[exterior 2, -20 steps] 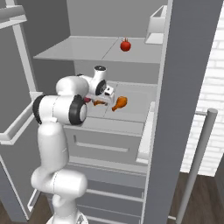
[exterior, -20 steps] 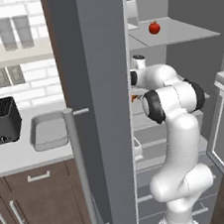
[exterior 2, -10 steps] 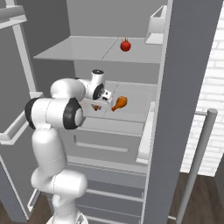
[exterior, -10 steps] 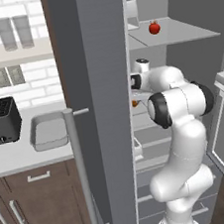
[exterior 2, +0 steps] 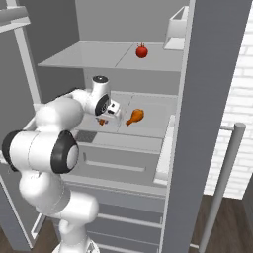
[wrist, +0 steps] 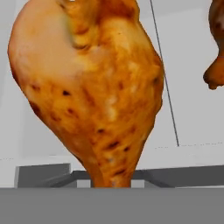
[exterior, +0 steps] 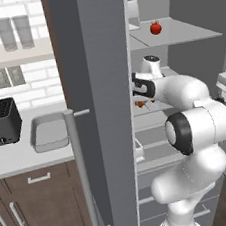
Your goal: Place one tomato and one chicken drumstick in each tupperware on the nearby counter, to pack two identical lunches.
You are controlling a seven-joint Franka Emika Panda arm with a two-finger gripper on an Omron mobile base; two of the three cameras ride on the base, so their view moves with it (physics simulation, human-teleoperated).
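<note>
Hand point(exterior 2: 105, 118) is inside the fridge, clamped on a drumstick point(wrist: 92, 87); a second drumstick point(exterior 2: 135, 117) lies beside it, tomato point(exterior 2: 142, 51) one shelf up.

No text, label, brand, number or sign can be read on anything in these pictures.

A browned chicken drumstick point(wrist: 94, 92) looms close, seemingly gripped; another drumstick point(wrist: 215, 52) at right edge.
</note>
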